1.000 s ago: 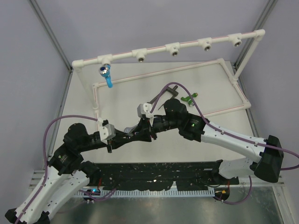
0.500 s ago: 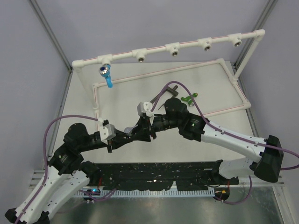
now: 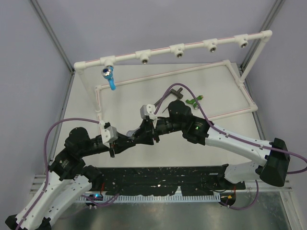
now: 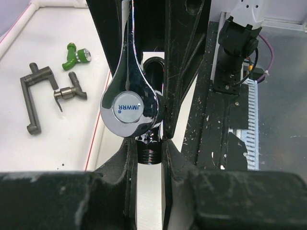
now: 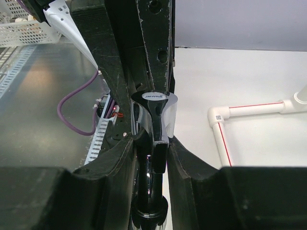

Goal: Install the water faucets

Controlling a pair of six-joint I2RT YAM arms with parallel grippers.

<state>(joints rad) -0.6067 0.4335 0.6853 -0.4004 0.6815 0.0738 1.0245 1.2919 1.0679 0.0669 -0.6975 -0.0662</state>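
- Top view: the chrome faucet [image 3: 135, 132] is held above the table [image 3: 129, 98], near the middle, between the left gripper [image 3: 128, 139] and the right gripper [image 3: 146, 129]. Its long axis runs from near-left to far-right.
- The blue faucet [image 3: 110, 76] hangs spout-down from the leftmost socket of the white pipe frame [image 3: 158, 49]. The green faucet [image 3: 194, 100] lies far right on the table.
- Left wrist view: the left gripper [image 4: 146, 143] is clamped on the chrome faucet [image 4: 129, 103] at its threaded end. The mirror-bright lever points away. Its round white cap reads "JMWRR" in blue.
- Two dark faucets [image 4: 36, 91] lie beside the green faucet [image 4: 76, 55].
- Right wrist view: the right gripper [image 5: 152, 143] is partly open around the chrome faucet [image 5: 156, 120], with "JMWRR" legible on top.
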